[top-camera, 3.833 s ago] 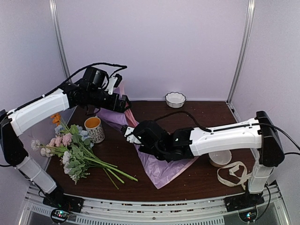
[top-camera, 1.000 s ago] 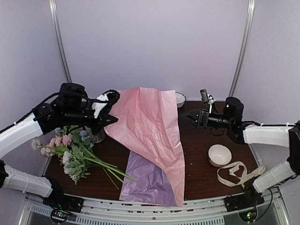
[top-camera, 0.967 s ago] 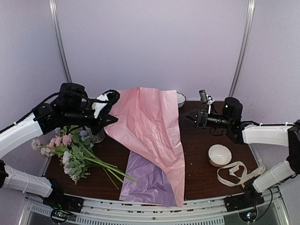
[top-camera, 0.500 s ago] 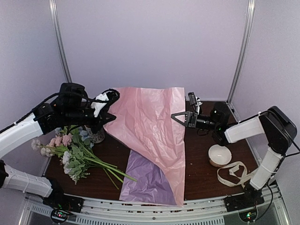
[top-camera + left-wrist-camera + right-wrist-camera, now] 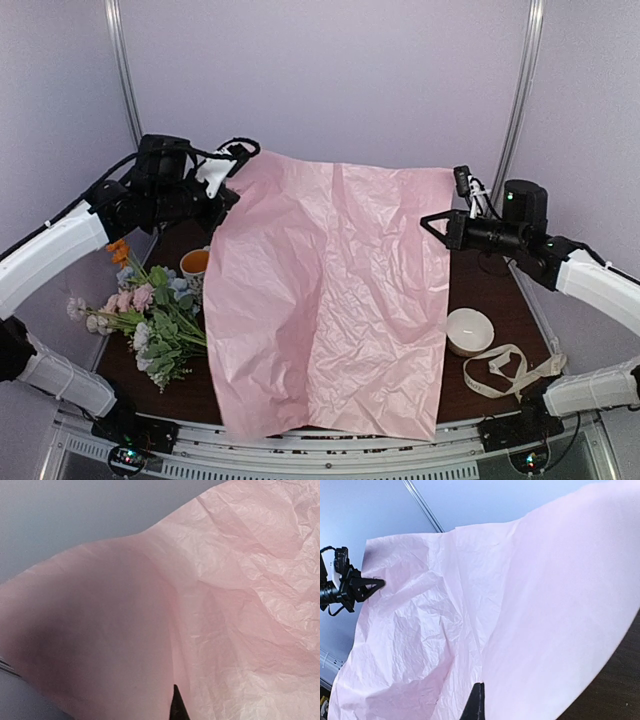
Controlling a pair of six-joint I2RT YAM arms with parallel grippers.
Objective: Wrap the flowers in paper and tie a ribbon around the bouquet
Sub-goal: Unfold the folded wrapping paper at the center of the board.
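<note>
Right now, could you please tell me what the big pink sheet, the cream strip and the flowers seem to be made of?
The sheet: thin slightly shiny paper, likely tissue; fine crinkles, hangs limp.
The strip: probably soft fabric ribbon; flat, floppy loops, dull cream.
The flowers: possibly artificial, fabric or plastic; too small to confirm.

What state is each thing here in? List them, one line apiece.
paper: unfolded, held up between both grippers, pink side facing the top camera.
left gripper: shut on the paper's upper corner.
right gripper: shut on the paper's opposite edge.
flowers: lying on the table, unwrapped.
ribbon: lying loose, untied.
mug: upright, partly hidden by the paper.
bowl: upright.
</note>
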